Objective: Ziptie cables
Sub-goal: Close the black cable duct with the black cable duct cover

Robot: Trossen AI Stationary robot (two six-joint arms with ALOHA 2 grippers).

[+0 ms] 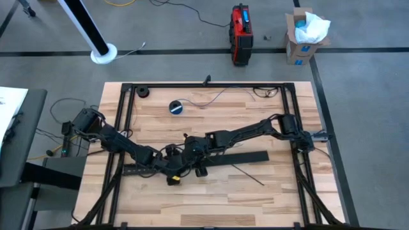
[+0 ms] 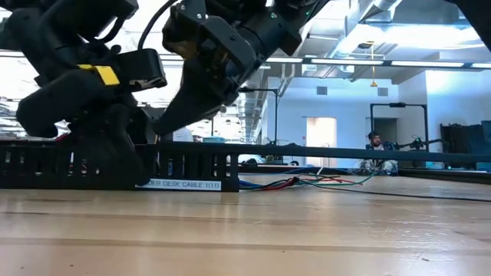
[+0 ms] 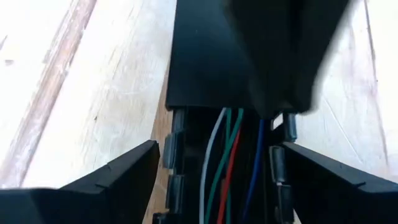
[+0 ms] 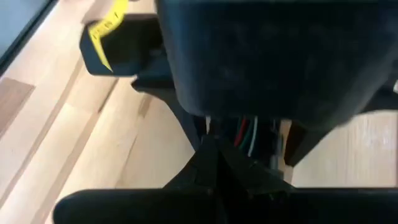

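A long black slotted cable duct (image 1: 236,158) lies across the table's middle; its label faces the low view (image 2: 192,165). The cables (image 3: 227,168), thin grey, green, red and blue wires, run inside it and spill out of its end onto the table (image 2: 307,182). A black cover (image 3: 205,56) closes the duct's farther stretch. My left gripper (image 3: 221,186), marked with yellow tape, straddles the open stretch. My right gripper (image 2: 165,126) stands shut, slanting down onto the duct's top beside it. My left gripper has the duct's two slotted side walls (image 3: 171,155) between its fingers, coming from above and across the duct. The duct lies flat on the table. My right gripper's shut fingertips (image 4: 214,165) bear on the duct's top at the cover's end (image 3: 273,106), slanting down; the gripper's own body hides the exact spot.
A blue tape roll (image 1: 177,107) and loose wires (image 1: 214,96) lie near the far edge. A thin dark strand (image 1: 246,172) lies just in front of the duct. A black frame (image 1: 124,115) rims the table. A person (image 2: 374,146) sits in the room beyond.
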